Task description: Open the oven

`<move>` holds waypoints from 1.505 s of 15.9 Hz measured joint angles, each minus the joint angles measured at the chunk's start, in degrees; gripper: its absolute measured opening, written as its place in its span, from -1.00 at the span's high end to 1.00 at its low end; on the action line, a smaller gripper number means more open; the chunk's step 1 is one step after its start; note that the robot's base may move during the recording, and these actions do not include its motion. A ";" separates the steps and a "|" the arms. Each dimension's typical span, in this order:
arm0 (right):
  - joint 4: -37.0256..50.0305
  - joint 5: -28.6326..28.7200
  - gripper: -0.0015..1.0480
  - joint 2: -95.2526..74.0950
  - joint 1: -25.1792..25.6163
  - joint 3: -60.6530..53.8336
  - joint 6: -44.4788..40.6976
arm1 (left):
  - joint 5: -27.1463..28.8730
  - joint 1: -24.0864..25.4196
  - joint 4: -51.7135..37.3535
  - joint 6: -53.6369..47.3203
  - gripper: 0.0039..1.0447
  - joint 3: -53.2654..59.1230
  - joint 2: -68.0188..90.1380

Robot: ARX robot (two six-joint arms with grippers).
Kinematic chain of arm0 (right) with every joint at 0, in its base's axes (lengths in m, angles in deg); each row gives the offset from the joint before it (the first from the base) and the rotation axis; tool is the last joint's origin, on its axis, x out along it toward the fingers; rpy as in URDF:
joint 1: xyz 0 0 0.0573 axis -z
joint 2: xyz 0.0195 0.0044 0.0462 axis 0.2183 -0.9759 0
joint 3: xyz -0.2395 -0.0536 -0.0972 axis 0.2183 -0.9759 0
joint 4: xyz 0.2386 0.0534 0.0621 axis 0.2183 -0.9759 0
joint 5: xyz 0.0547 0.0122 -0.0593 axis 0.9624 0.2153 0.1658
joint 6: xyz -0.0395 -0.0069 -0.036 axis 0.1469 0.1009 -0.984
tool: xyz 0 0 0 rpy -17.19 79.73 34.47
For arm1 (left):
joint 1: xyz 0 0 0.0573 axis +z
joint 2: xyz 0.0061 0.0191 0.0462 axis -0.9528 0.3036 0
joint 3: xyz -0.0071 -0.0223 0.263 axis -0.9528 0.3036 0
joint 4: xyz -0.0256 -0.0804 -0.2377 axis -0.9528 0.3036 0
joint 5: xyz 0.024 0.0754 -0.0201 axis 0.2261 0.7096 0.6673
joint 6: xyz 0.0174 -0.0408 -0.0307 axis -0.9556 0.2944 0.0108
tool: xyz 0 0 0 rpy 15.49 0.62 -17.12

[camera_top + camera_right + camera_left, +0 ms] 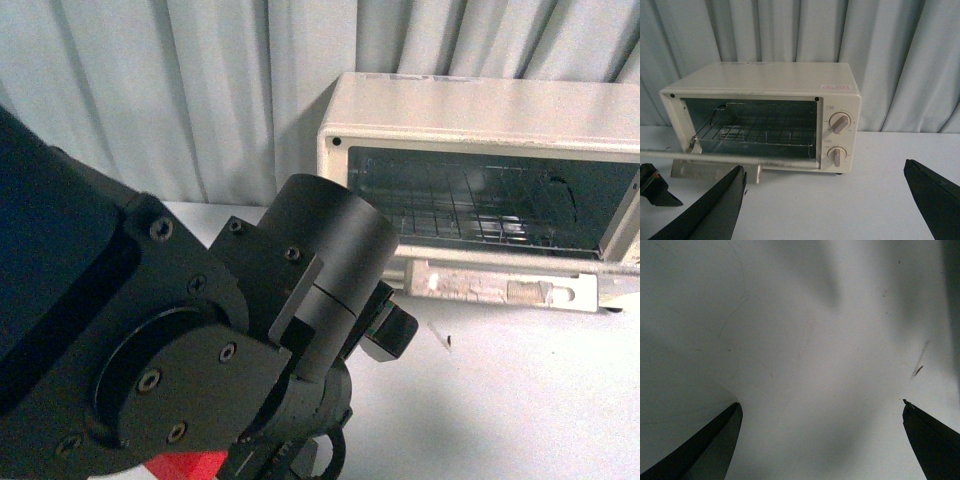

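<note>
Right wrist view: oven (765, 115) door only partway down, handle (730, 159) free
Grippers: left gripper (820, 440) and right gripper (825, 200) spread, empty
Advice: back off without nudging the door

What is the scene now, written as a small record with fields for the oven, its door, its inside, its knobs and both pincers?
oven: small cream-white boxy toaster oven on white table, pale curtain behind
door: folded partway down, partly open, silver bar handle in front
inside: wire rack, nothing seen on it
knobs: two round knobs on the panel beside the opening
left pincer: open, over bare table, holds nothing
right pincer: open, facing the oven, holds nothing
</note>
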 joint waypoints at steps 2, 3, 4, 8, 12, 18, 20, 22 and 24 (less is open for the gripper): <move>0.00 -0.02 -0.87 0.00 0.00 0.00 0.00 | 0.87 -0.61 -4.66 1.36 -0.87 3.67 -0.72; 0.00 -0.02 -0.87 0.00 0.00 0.00 0.00 | 1.05 -0.94 -5.07 2.29 -0.87 4.26 -0.76; 0.02 0.00 -0.87 0.00 0.00 0.00 0.02 | 1.01 -1.03 -5.03 2.80 -0.87 4.26 -0.59; -0.02 -0.28 -0.87 0.02 0.00 0.00 0.02 | 27.23 4.79 -59.71 -49.57 -0.03 34.18 7.32; -0.02 -0.07 -0.87 0.00 0.00 0.00 0.02 | 14.95 18.12 -66.27 -80.56 0.97 52.39 -18.69; 0.00 -0.07 -0.87 0.00 0.00 0.00 0.02 | 5.27 27.78 -57.42 -81.77 0.97 54.86 -53.20; -0.02 -0.07 -0.87 0.00 0.00 0.00 0.02 | 3.08 29.92 -47.32 -81.77 0.97 54.86 -64.08; 0.00 -0.07 -0.87 0.00 0.00 0.00 0.02 | 1.64 31.17 -40.09 -81.77 0.97 54.86 -71.82; 0.00 -0.07 -0.87 0.00 0.00 0.00 0.02 | -4.00 37.33 -30.88 -81.77 0.97 54.82 -80.94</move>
